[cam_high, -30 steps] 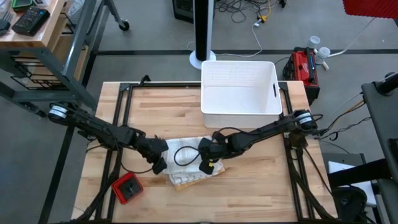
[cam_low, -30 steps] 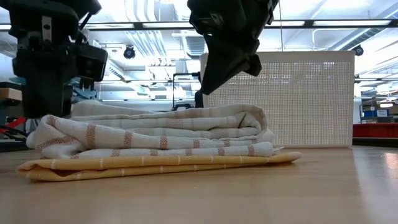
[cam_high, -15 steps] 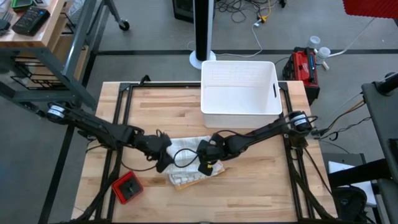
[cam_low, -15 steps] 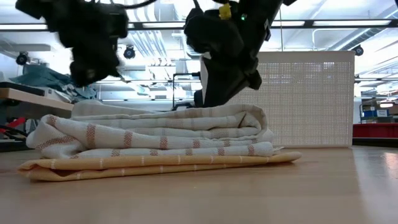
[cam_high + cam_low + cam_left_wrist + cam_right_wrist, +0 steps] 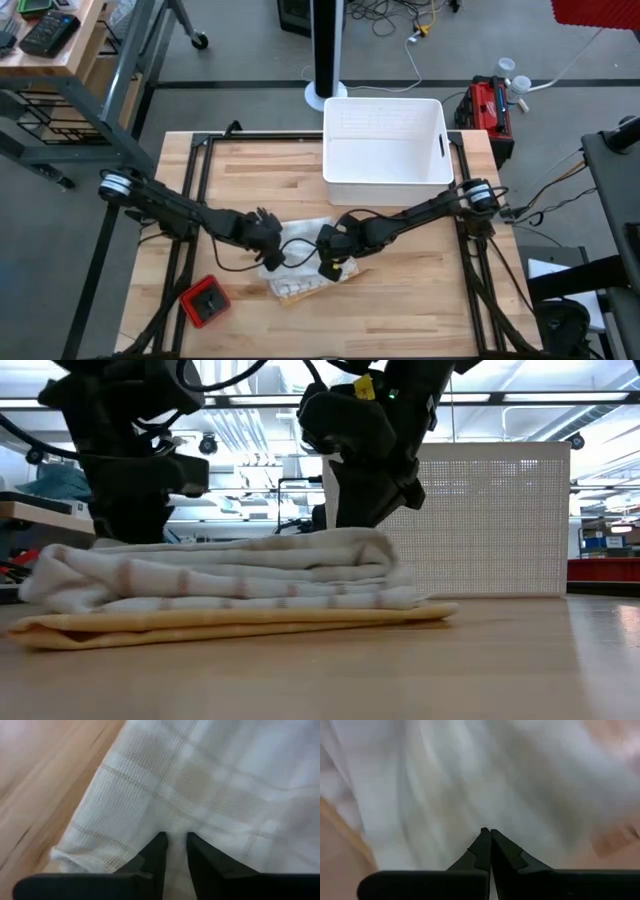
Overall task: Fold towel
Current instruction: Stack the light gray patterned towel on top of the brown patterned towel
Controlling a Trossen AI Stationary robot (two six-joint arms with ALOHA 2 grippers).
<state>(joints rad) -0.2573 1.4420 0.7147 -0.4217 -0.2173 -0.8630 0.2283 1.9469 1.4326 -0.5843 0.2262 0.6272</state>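
1. The folded towel (image 5: 305, 262) lies on the wooden table (image 5: 400, 300), in front of the white bin (image 5: 385, 140)
2. The left hand (image 5: 268, 250) presses on the towel's left part, its fingers (image 5: 155, 857) a narrow gap apart with cloth between the tips
3. The right hand (image 5: 328, 255) rests on the towel's right part, fingers together
4. A red box (image 5: 205, 302) sits near the table's front left
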